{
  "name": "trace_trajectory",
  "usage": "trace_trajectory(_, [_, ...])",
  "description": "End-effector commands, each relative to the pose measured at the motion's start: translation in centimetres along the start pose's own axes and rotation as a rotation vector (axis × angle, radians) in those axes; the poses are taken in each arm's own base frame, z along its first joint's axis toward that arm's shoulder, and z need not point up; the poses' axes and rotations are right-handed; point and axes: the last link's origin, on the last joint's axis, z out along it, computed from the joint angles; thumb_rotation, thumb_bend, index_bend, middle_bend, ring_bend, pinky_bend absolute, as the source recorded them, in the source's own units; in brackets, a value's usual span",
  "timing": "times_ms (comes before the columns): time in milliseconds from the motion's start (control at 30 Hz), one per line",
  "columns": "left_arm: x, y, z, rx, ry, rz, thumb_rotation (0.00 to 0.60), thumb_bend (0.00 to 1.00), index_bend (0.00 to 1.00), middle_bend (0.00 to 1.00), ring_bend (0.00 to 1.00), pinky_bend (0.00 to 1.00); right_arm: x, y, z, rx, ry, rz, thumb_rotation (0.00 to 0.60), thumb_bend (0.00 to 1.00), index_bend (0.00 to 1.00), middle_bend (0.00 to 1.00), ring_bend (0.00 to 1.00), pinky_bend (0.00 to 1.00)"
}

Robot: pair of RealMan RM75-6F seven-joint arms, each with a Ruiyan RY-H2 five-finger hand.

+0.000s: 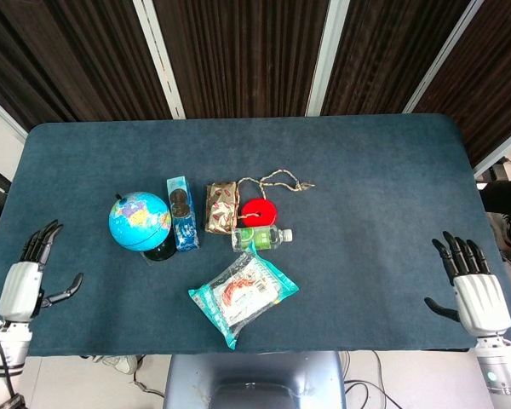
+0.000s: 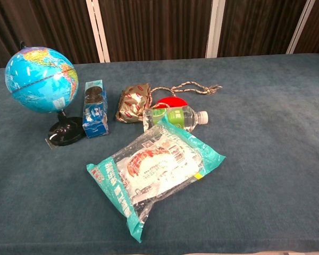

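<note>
My left hand [image 1: 30, 277] hovers open over the table's front left corner, holding nothing, nearest the globe [image 1: 140, 221]. My right hand [image 1: 473, 285] is open at the front right edge, far from every object. Neither hand shows in the chest view. In the middle lie a teal snack bag [image 1: 243, 294], a small water bottle [image 1: 261, 238] on its side, a red disc [image 1: 258, 210] with a braided cord [image 1: 277, 180], a brown wrapped packet [image 1: 221, 206] and a blue cookie box [image 1: 181, 213]. The chest view shows the globe [image 2: 41, 79], cookie box [image 2: 94, 108], bottle [image 2: 175, 117] and snack bag [image 2: 155, 172].
The blue-carpeted table [image 1: 383, 187] spans both views, with dark slatted wall panels [image 1: 238, 51] behind it. A grey chair back [image 1: 254, 381] stands at the front edge. Wide bare cloth lies on the right half of the table [image 2: 271, 133].
</note>
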Motion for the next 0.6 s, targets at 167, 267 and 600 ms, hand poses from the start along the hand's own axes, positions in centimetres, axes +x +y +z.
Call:
trace_trajectory(167, [-1.5,2.0,4.4,-0.014,-0.019,-0.014,0.563,0.32,0.00,0.00,0.00,0.05,-0.5,-0.3,0.3,0.008,-0.031,-0.002,0.600,0.15,0.00,0.00,0.00,0.00])
trace_trajectory(267, [-2.2,2.8,5.1,-0.023,-0.025,-0.019,0.560,0.32,0.00,0.00,0.00,0.05,-0.7,-0.4,0.5,0.006,-0.038,-0.005,0.600,0.15,0.00,0.00,0.00,0.00])
trace_trajectory(600, [-4.2,4.4,7.2,-0.038,-0.052,-0.060,0.558,0.32,0.00,0.00,0.00,0.05,-0.7,-0.3,0.6,-0.004,-0.047,-0.007,0.600,0.15,0.00,0.00,0.00,0.00])
